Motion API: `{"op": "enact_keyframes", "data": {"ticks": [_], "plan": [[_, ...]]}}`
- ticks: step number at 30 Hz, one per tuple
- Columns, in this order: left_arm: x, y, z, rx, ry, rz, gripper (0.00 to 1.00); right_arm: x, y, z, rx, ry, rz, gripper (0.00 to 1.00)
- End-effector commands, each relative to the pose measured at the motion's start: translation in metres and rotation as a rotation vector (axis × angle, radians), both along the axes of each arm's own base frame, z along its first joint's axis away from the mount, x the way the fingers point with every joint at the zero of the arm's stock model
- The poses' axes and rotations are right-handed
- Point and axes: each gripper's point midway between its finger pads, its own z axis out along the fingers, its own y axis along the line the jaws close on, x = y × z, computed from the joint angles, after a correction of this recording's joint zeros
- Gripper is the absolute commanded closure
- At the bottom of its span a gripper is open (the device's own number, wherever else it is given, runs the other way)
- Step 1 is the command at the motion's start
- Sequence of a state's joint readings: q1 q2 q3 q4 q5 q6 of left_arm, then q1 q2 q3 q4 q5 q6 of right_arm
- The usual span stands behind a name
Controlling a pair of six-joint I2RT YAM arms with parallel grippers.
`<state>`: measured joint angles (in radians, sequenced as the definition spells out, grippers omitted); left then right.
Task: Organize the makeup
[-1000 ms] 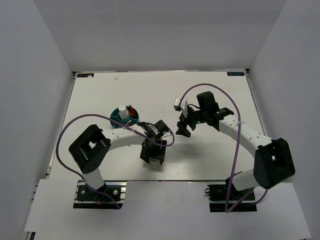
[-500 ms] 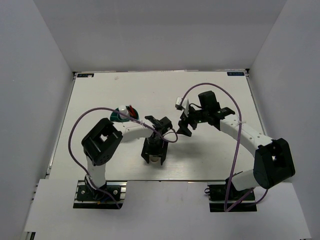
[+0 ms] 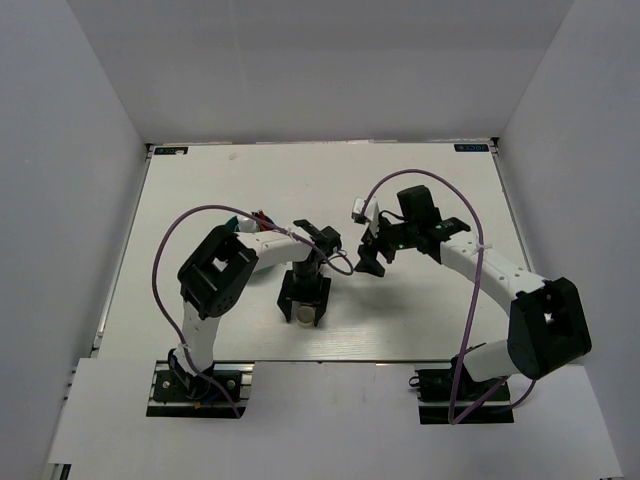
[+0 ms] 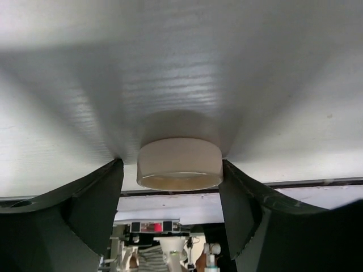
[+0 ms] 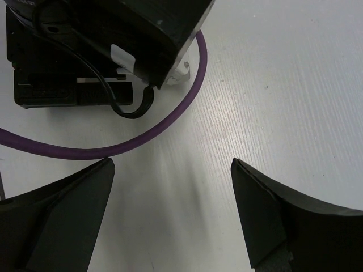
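A round cream compact lies flat on the white table near its front edge. My left gripper comes in low and straddles it. One finger touches one side and a narrow strip of table shows on the other. In the top view the compact peeks out between the left gripper's fingertips. My right gripper stands open above bare table at mid-table, with nothing between its fingers. The rest of the makeup is mostly hidden behind my left arm. Red sticks and a bit of the teal tub show there.
The teal round tub sits behind my left arm, mostly covered by it. The left arm's purple cable and black wrist housing lie just beyond my right gripper. The table's front edge runs close to the compact.
My left arm's elbow has swung right and now covers most of the teal tub. Its gripper stayed at the compact, shifting slightly to the left. The right arm barely moved.
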<state>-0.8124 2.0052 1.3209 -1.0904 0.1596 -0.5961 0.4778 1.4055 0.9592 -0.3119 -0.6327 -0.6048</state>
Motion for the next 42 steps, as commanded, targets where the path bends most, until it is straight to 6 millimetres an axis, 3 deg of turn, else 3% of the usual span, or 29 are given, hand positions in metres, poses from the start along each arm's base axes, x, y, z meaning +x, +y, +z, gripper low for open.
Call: {"op": "enact_keyframes", "data": {"ticks": [1,8,26,42], "plan": [[0.031,-0.012,-0.026,-0.036,-0.106,-0.055,0.23,-0.002,0.000,0.013,0.034,-0.030,0.010,0.11],[0.039,-0.024,-0.029,-0.056,-0.094,-0.081,0.23,-0.002,-0.001,0.012,0.034,-0.034,0.009,0.11],[0.065,-0.027,-0.028,-0.041,-0.127,-0.079,0.24,-0.005,-0.002,0.011,0.036,-0.031,0.013,0.11],[0.052,-0.031,-0.026,-0.078,-0.085,-0.097,0.26,-0.002,-0.005,0.009,0.032,-0.037,0.001,0.11]]}}
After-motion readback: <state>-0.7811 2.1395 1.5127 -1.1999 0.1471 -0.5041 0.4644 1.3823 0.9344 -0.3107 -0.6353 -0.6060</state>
